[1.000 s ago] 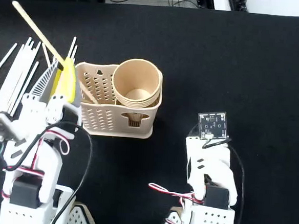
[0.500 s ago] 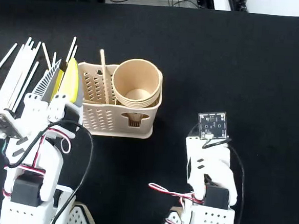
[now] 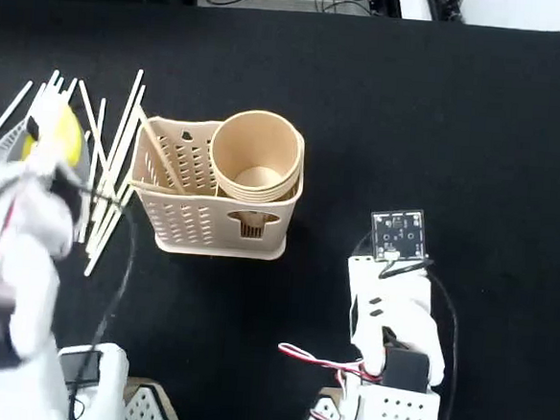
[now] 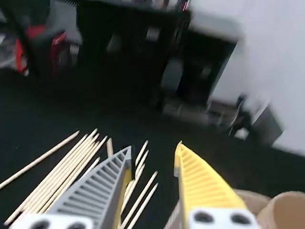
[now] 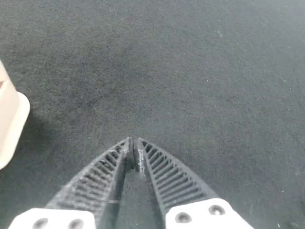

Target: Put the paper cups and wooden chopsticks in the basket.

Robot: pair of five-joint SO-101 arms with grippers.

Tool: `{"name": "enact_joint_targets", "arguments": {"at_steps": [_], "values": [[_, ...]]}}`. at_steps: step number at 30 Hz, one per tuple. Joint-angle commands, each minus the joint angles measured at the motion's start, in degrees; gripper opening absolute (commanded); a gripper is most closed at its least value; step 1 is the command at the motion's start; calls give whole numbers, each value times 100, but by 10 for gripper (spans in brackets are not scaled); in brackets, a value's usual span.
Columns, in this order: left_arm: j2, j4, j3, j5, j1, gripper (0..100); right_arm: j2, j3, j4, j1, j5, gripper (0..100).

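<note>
One basket (image 3: 216, 232) holds stacked paper cups (image 3: 255, 160), one chopstick (image 3: 164, 161); many loose chopsticks (image 3: 109, 174) beside. Left gripper (image 4: 153, 148) spread, right gripper (image 5: 133, 141) pressed together.

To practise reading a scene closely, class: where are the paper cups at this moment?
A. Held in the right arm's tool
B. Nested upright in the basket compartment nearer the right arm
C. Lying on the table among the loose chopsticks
B: the high view shows the paper cups nested upright in the basket on the right arm's side, and the right tool is shut on nothing.
</note>
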Motion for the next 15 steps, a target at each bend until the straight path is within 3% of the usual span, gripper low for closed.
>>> {"name": "enact_joint_targets", "arguments": {"at_steps": [1,8,15], "values": [[1732,633,-910,-756,-84,155,-22,-13,-62,79,0,26],[3578,870,-1244,-1407,-92,155,-22,-13,-62,79,0,26],[4686,545,-1666,-1433,-822,159,-22,-13,-62,79,0,26]]}}
